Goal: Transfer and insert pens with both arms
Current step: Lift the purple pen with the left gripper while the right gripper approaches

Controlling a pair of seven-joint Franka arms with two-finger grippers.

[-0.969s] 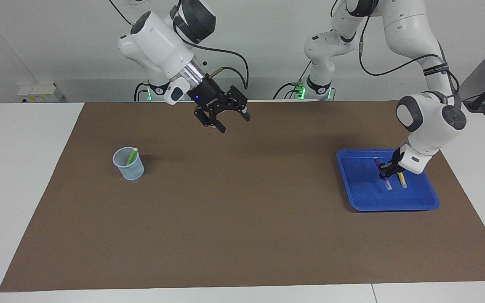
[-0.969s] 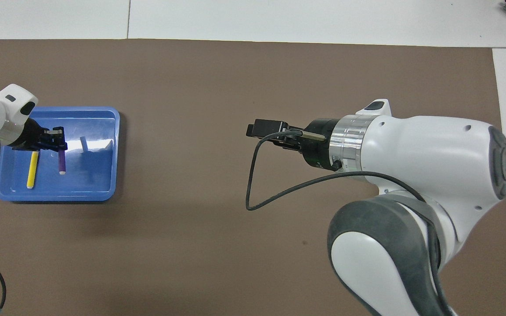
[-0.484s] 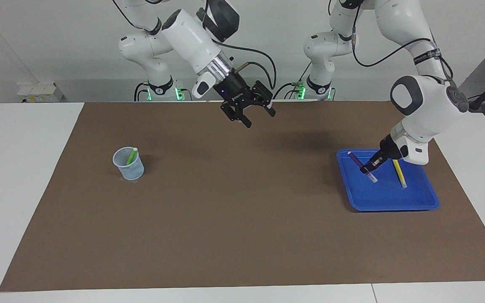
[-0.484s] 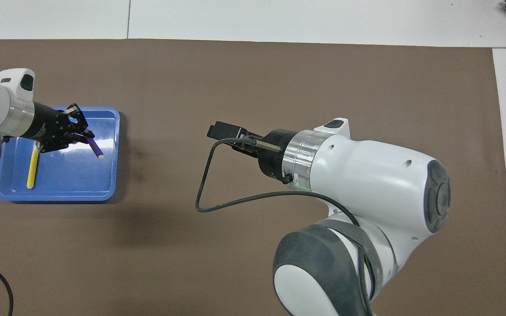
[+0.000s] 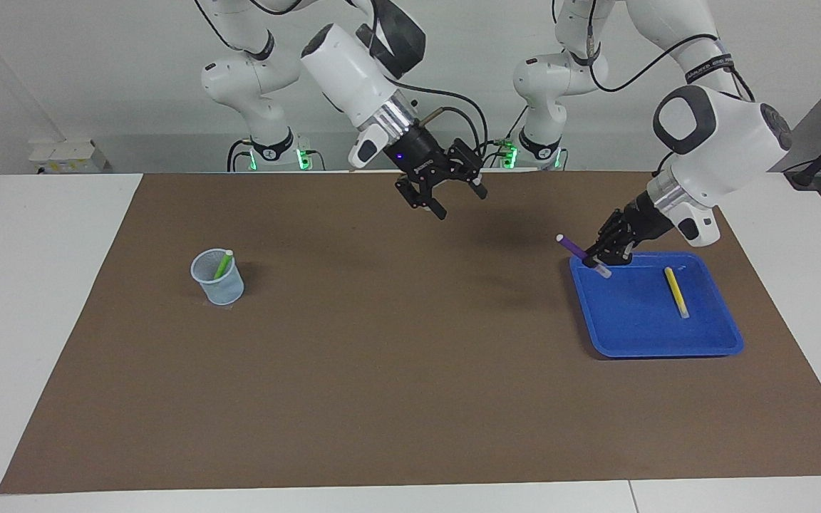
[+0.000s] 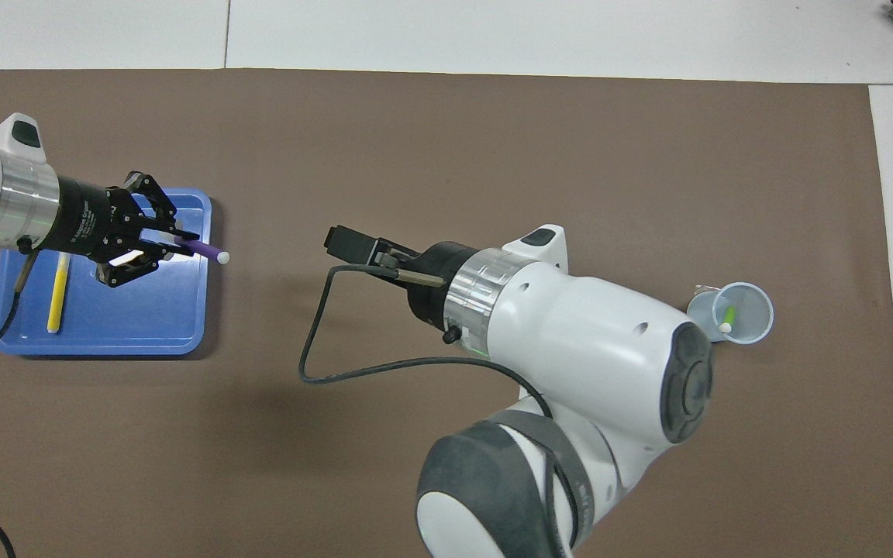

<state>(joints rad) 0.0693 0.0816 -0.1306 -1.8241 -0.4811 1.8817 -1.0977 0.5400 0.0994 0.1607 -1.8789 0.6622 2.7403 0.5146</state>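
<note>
The left hand (image 5: 604,258) pinches the purple pen (image 5: 576,249) above the blue tray's (image 5: 638,342) edge, the yellow pen (image 5: 675,292) lying below it; the right hand (image 5: 457,199), fingers spread, hangs over the desk (image 5: 410,399)

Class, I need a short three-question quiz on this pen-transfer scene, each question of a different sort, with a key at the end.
1. True or false: the left claw is shut on the purple pen, held up over the edge of the blue tray.
2. Which pen stands in the cup? A) yellow B) green C) purple
3. Fill in: the yellow pen lies in the ____.

Key
1. True. The right claw is open and empty, over the brown mat.
2. B, the green pen.
3. Blue tray.
</note>
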